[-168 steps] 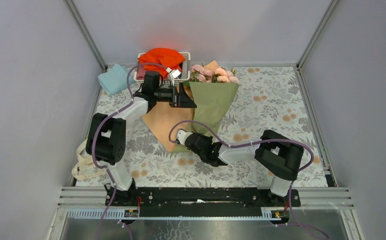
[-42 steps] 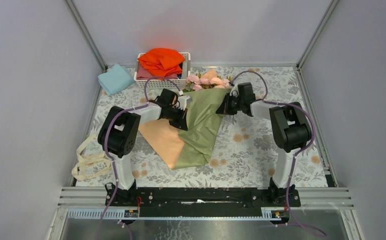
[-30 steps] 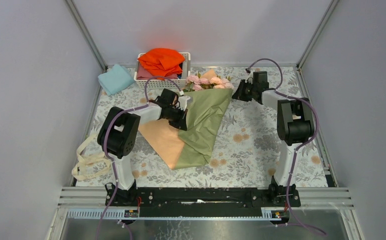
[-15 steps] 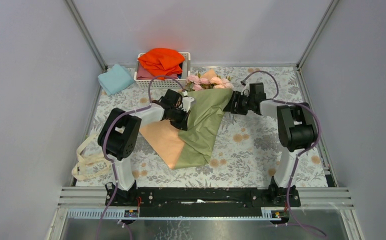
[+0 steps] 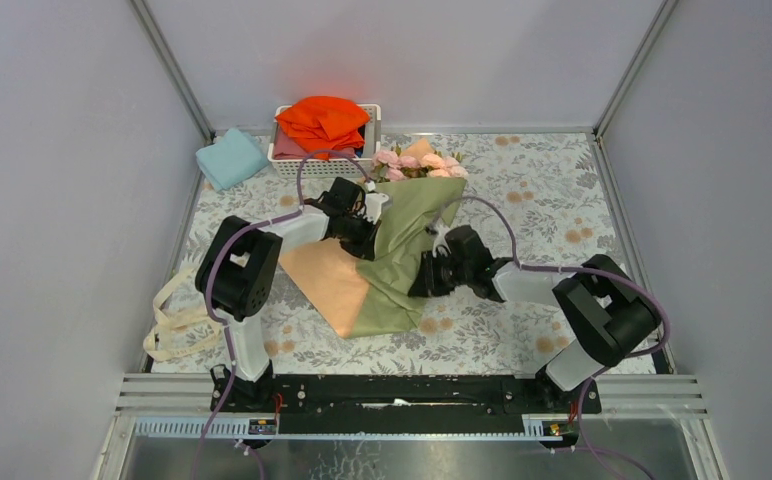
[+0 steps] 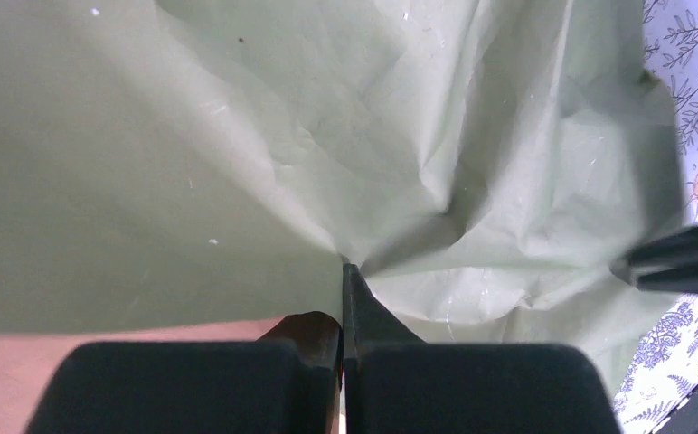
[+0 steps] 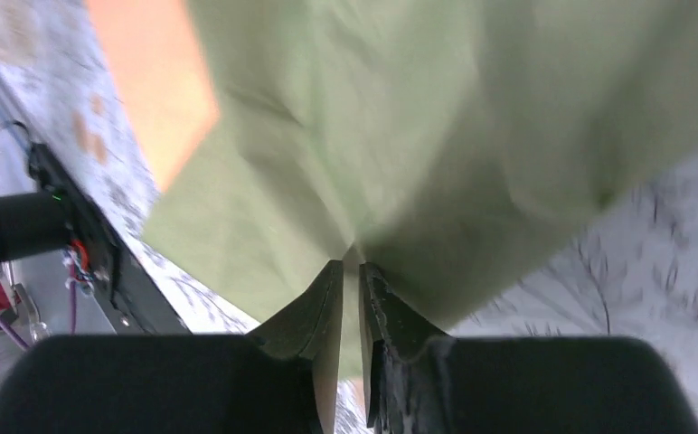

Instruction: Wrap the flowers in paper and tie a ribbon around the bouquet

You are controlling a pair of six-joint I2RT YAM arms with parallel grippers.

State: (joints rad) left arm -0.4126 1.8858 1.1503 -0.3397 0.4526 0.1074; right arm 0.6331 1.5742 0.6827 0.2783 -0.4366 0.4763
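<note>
The paper [image 5: 407,235] lies folded over the flowers [image 5: 417,163], olive green on top, with a peach face [image 5: 327,275] showing at the left. Pink blooms stick out at its far end. My left gripper [image 5: 364,228] is shut on the paper's left fold; in the left wrist view its tips [image 6: 344,271] pinch a creased ridge of the green sheet [image 6: 237,136]. My right gripper [image 5: 425,277] is at the paper's right edge, and its nearly shut fingers [image 7: 352,264] are sliding along the green sheet [image 7: 372,108]. The ribbon is out of view.
A white basket [image 5: 302,168] holding a bright orange cloth [image 5: 322,118] stands at the back, just left of the blooms. A light-blue folded cloth [image 5: 230,158] lies at the back left. Beige bag straps [image 5: 174,318] hang over the table's left edge.
My right gripper has come from the paper's far right corner down to the middle of its right edge, staying nearly shut all the way. The left gripper has closed on the paper and kept its hold.
</note>
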